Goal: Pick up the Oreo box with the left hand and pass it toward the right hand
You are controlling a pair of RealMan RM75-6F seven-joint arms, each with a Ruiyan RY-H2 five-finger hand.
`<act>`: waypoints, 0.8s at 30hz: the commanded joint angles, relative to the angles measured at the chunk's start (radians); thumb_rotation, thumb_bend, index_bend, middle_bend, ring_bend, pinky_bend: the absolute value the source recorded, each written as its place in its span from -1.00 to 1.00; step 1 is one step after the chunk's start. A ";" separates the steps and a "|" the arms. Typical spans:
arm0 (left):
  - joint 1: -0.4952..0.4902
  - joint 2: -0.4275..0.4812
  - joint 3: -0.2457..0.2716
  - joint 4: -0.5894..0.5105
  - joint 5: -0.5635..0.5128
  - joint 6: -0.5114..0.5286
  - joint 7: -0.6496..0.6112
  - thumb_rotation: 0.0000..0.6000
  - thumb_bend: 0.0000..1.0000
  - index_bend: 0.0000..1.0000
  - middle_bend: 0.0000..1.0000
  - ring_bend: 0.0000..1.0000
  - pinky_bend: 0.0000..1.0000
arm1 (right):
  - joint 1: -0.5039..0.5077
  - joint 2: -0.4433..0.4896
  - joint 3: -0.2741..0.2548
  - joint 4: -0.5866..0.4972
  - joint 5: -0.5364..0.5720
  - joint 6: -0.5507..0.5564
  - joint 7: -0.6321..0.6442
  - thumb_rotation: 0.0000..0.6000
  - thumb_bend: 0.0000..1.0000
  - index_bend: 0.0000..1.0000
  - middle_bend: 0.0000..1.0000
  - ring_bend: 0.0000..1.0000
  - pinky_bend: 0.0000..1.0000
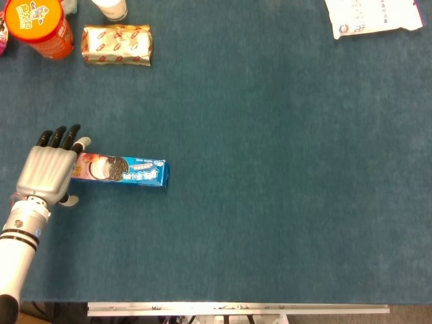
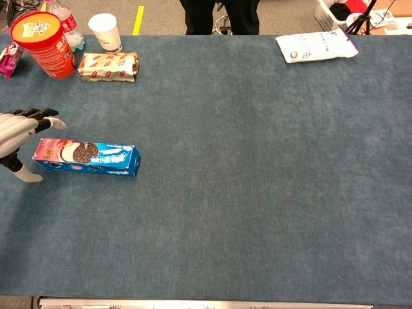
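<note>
The blue Oreo box (image 1: 121, 171) (image 2: 89, 156) lies flat on the blue table, its long side running left to right. My left hand (image 1: 48, 171) (image 2: 18, 136) hovers at the box's left end with fingers spread and thumb apart, holding nothing. From the head view it covers the box's left tip; the chest view shows the fingers just left of and above that end. Neither view shows my right hand.
At the back left stand an orange tub (image 2: 44, 45), a white cup (image 2: 106, 31) and a gold snack pack (image 2: 107, 67). A white bag (image 2: 315, 46) lies at the back right. The table's front edge (image 1: 236, 309) runs along the bottom.
</note>
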 commanded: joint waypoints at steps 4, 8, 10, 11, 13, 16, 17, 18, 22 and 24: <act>-0.028 -0.028 0.012 0.015 -0.032 0.002 0.030 1.00 -0.98 -0.64 -1.00 -1.00 -0.81 | -0.001 -0.003 -0.003 0.004 -0.004 0.002 0.002 1.00 -0.63 -0.27 -0.40 -0.38 -0.10; -0.039 -0.038 0.017 0.024 -0.042 0.010 0.030 1.00 -0.98 -0.59 -1.00 -1.00 -0.81 | -0.002 -0.005 -0.005 0.006 -0.002 -0.001 0.003 1.00 -0.63 -0.27 -0.40 -0.38 -0.10; -0.043 -0.041 0.018 0.028 -0.048 0.012 0.029 1.00 -0.98 -0.56 -1.00 -1.00 -0.81 | -0.002 -0.006 -0.006 0.009 0.000 -0.005 0.004 1.00 -0.63 -0.27 -0.40 -0.38 -0.10; -0.046 -0.043 0.018 0.032 -0.053 0.014 0.029 1.00 -0.98 -0.54 -1.00 -1.00 -0.81 | -0.001 -0.007 -0.007 0.010 0.001 -0.008 0.004 1.00 -0.63 -0.27 -0.40 -0.38 -0.10; -0.051 -0.047 0.020 0.037 -0.061 0.014 0.031 1.00 -0.97 -0.51 -1.00 -1.00 -0.80 | 0.000 -0.009 -0.008 0.012 0.001 -0.011 0.004 1.00 -0.63 -0.27 -0.40 -0.38 -0.10; -0.059 -0.054 0.023 0.048 -0.071 0.016 0.031 1.00 -0.90 -0.47 -1.00 -1.00 -0.80 | 0.000 -0.011 -0.010 0.015 0.001 -0.013 0.003 1.00 -0.63 -0.27 -0.40 -0.38 -0.10; -0.062 -0.056 0.024 0.051 -0.073 0.018 0.032 1.00 -0.88 -0.46 -1.00 -1.00 -0.80 | -0.001 -0.012 -0.011 0.015 0.001 -0.013 0.003 1.00 -0.63 -0.27 -0.40 -0.38 -0.10; -0.064 -0.058 0.024 0.054 -0.076 0.019 0.032 1.00 -0.86 -0.45 -1.00 -1.00 -0.80 | -0.001 -0.012 -0.011 0.015 0.001 -0.013 0.003 1.00 -0.63 -0.27 -0.40 -0.38 -0.10; -0.072 -0.070 0.023 0.073 -0.090 0.028 0.032 1.00 -0.81 -0.41 -1.00 -1.00 -0.80 | -0.003 -0.012 -0.013 0.016 0.002 -0.013 0.005 1.00 -0.63 -0.27 -0.40 -0.38 -0.10; -0.074 -0.076 0.022 0.082 -0.095 0.032 0.028 1.00 -0.81 -0.39 -1.00 -1.00 -0.80 | -0.003 -0.012 -0.013 0.016 0.002 -0.014 0.005 1.00 -0.63 -0.27 -0.40 -0.38 -0.10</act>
